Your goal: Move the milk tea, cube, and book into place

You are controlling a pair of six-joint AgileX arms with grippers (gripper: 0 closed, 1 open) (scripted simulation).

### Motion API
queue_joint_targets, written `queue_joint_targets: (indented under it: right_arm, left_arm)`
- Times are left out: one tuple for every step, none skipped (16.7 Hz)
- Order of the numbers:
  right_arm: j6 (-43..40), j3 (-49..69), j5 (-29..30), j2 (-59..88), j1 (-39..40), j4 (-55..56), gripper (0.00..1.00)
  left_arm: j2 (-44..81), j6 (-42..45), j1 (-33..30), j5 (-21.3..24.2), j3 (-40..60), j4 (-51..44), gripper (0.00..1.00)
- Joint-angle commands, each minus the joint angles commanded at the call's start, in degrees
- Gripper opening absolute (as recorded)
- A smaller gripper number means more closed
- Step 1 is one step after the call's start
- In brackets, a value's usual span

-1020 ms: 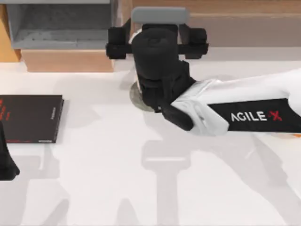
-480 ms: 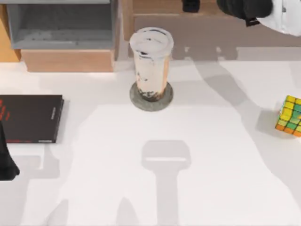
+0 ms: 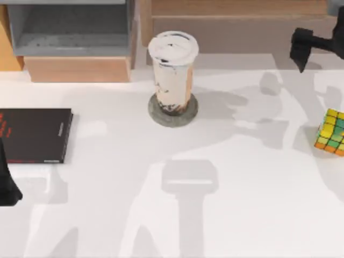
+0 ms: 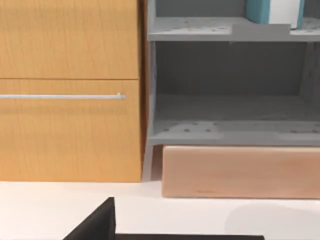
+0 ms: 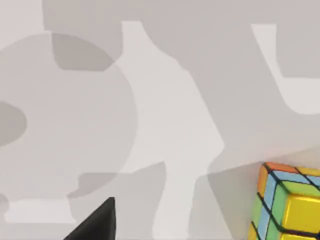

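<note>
Change: the right arm, which a second ago hung over the milk tea and half a second ago was leaving at the far edge, now sits off to the right of the cup, with its dark gripper (image 3: pixel 303 48) near the back edge of the bench. The cup has not moved since the arm cleared it.
Right jaws: cannot tell whether they are spread or pressed together.
Milk tea: tall clear plastic cup (image 3: pixel 172 72) with a white domed lid, beige drink and dark pearls at the bottom, upright on a flat grey round coaster (image 3: pixel 161 116).
Cube: small puzzle cube (image 3: pixel 331 132) of yellow, green and orange squares, on the white bench (image 3: pixel 177 215) well to the right of the cup; the right wrist view shows it (image 5: pixel 286 202) resting alone on the bench.
Book: light-blue book (image 4: pixel 274 11) with white page edges, upright on the upper grey shelf in the left wrist view.
Left arm: parked well to the left of the cup, a dark part (image 3: pixel 6 183) at the bench's edge; its jaws cannot be made out.
Other things: thin black book with red lettering (image 3: pixel 33 134) flat on the bench left of the cup; grey open shelf unit (image 3: pixel 70 27) on a pale wooden block (image 3: pixel 78 69) behind and left of the cup; wooden cabinet (image 3: pixel 236 24) behind it.
In the way: the bench between the cup and the cube carries shadows alone.
</note>
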Motion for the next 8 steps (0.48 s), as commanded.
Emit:
queue_joint_targets:
  right_arm:
    - [0.8, -0.3, -0.9, 0.3, -1.2, -3.4, 1.00]
    - [1.6, -0.6, -1.6, 0.6, -2.3, -6.3, 1.00]
    - [2.2, -1.0, -2.1, 0.9, -3.1, -8.5, 1.00]
    - [2.6, -1.4, -2.5, 1.1, -3.7, -10.1, 1.00]
    - [2.9, -1.7, -2.7, 1.2, -4.1, -11.2, 1.00]
    - [3.0, -1.8, -2.8, 1.3, -4.3, -11.6, 1.00]
    - [3.0, -1.8, -2.8, 1.3, -4.3, -11.6, 1.00]
    - [3.0, -1.8, -2.8, 1.3, -4.3, -11.6, 1.00]
  left_arm:
    - [0.0, 0.0, 0.0, 0.0, 0.0, 0.0, 1.00]
    - [0.0, 0.0, 0.0, 0.0, 0.0, 0.0, 1.00]
    - [0.0, 0.0, 0.0, 0.0, 0.0, 0.0, 1.00]
    - [0.0, 0.0, 0.0, 0.0, 0.0, 0.0, 1.00]
    - [0.0, 0.0, 0.0, 0.0, 0.0, 0.0, 1.00]
    - [0.0, 0.0, 0.0, 0.0, 0.0, 0.0, 1.00]
    - [0.0, 0.0, 0.0, 0.0, 0.0, 0.0, 1.00]
    - [0.0, 0.0, 0.0, 0.0, 0.0, 0.0, 1.00]
